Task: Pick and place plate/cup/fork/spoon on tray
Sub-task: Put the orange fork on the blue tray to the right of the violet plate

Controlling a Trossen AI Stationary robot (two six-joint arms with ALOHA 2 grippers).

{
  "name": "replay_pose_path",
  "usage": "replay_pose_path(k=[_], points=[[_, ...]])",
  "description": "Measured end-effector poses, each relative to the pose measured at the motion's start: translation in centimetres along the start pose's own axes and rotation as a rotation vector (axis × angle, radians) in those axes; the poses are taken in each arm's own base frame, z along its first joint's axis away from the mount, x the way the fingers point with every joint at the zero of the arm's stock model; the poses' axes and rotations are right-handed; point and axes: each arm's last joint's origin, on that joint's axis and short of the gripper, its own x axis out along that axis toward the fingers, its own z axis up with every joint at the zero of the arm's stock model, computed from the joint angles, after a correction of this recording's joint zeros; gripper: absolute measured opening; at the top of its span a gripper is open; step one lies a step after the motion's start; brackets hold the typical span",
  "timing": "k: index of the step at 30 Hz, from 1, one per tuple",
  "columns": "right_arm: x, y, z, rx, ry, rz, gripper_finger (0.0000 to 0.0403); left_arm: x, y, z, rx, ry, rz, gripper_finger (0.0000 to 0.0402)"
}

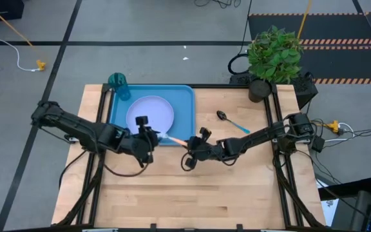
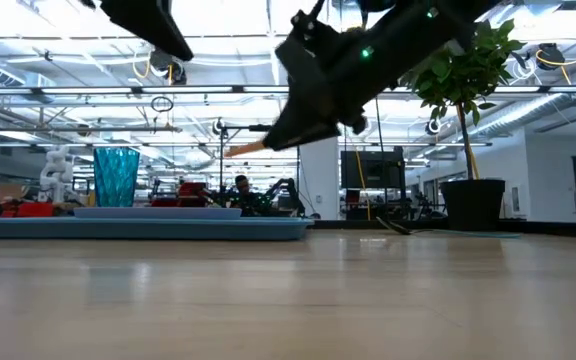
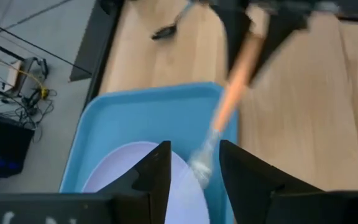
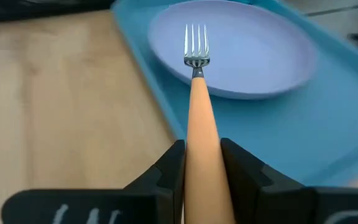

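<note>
My right gripper (image 1: 190, 148) is shut on the fork (image 4: 197, 93), which has an orange handle and silver tines and is held above the tray's near right edge. The tines point over the lavender plate (image 1: 150, 113), which lies flat in the blue tray (image 1: 185, 93). My left gripper (image 3: 194, 163) is open, its fingers well above the fork's tine end (image 3: 202, 163) without touching it. The teal cup (image 1: 118, 84) stands upright at the tray's far left corner. The spoon (image 1: 232, 120) lies on the table, right of the tray. My right gripper pinches the fork's orange handle (image 4: 201, 146) between its two fingers, toward the handle's free end. The fingers come from the table's right, roughly level, and lie along the fork. The fork is lifted clear, near level, its tines (image 4: 196, 43) pointing at the plate.
A potted plant (image 1: 274, 55) stands at the table's far right. The bare wooden table (image 1: 192, 193) spreads toward the near edge.
</note>
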Motion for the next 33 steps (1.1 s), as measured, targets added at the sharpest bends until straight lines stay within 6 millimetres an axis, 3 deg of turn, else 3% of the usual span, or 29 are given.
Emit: replay_pose_path(k=[3,6,11,19,23,28,33], points=[[0.0,0.4,0.4,-0.014,-0.021,0.127,0.0068,-0.4,0.3,0.0,-0.02,-0.012,0.004,0.013],[0.0,0.5,0.3,-0.027,-0.041,0.138,0.0069,-0.6,0.4,-0.1,-0.03,-0.016,0.004,0.0127],[0.3,-0.6,0.7,0.059,-0.105,-0.069,0.0069,-0.6,0.6,-0.2,-0.056,-0.006,0.008,0.0127],[0.8,-2.3,1.2,0.129,-0.163,-0.257,0.007,-0.5,0.7,-0.4,-0.085,0.011,0.021,0.0127],[1.3,-3.7,1.5,0.159,-0.184,-0.348,0.0066,-0.6,1.0,-1.2,-0.038,0.07,0.111,0.0127],[2.2,-5.3,1.5,0.25,-0.185,-0.39,0.0067,-1.0,2.3,-2.6,-0.03,0.143,0.281,0.0127],[2.9,-5.9,1.0,0.285,-0.172,-0.41,0.0067,-2.0,4.0,-3.4,-0.092,0.12,0.31,0.0127]])
